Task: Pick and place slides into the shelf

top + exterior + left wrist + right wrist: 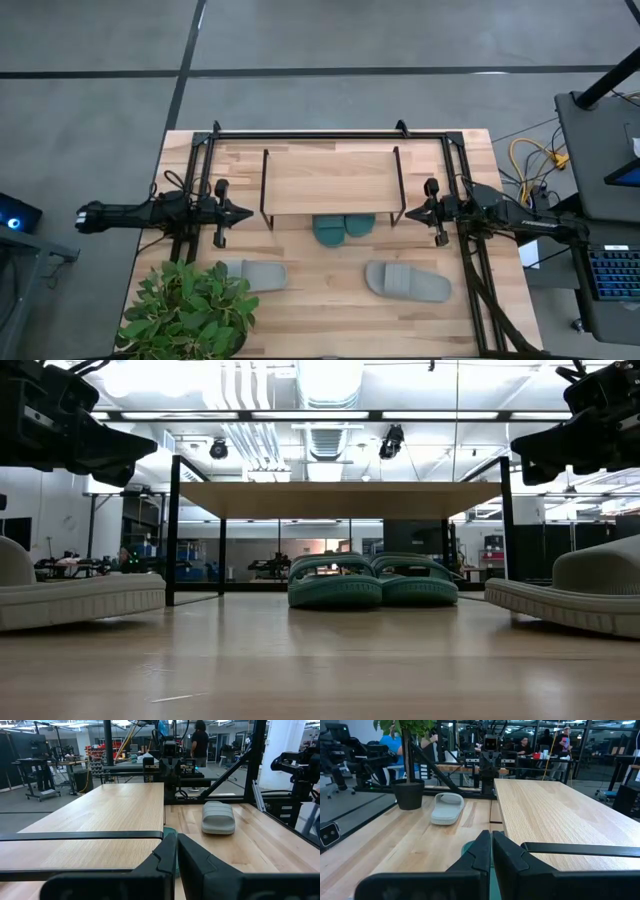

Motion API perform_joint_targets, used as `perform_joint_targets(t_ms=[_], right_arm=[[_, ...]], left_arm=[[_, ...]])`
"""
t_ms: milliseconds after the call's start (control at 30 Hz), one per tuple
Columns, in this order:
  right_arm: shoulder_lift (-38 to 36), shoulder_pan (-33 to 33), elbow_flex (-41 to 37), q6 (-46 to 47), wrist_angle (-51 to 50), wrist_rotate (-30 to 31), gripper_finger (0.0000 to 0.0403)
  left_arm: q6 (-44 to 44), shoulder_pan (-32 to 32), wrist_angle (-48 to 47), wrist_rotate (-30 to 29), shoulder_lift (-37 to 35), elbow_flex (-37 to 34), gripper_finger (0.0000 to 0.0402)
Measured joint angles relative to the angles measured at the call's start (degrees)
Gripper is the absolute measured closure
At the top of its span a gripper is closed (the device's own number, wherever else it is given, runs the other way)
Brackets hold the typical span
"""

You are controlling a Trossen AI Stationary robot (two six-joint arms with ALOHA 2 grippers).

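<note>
Shelf (330, 180) top hides most of both teal slides (340, 229) beneath.

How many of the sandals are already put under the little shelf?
Done: the two teal slides sit side by side under the shelf. In hand: nothing; the left tool and right tool hover shut beside the shelf's ends. Left: the two grey slides lie out on the table.
</note>
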Motion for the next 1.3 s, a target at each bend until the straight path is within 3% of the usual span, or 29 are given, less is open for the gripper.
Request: perform_joint_targets(t_ms=[1000, 1300], right_arm=[[-0.01, -0.01, 0.01, 0.0, 0.01, 0.02, 0.0394], [-0.01, -0.02, 0.0, -7.92, 1.93, 0.01, 0.0394]], left_arm=[[0.0, -0.01, 0.01, 0.0, 0.0, 0.0, 0.0401], [0.0, 0.0, 0.01, 0.0, 0.0, 0.0, 0.0401]])
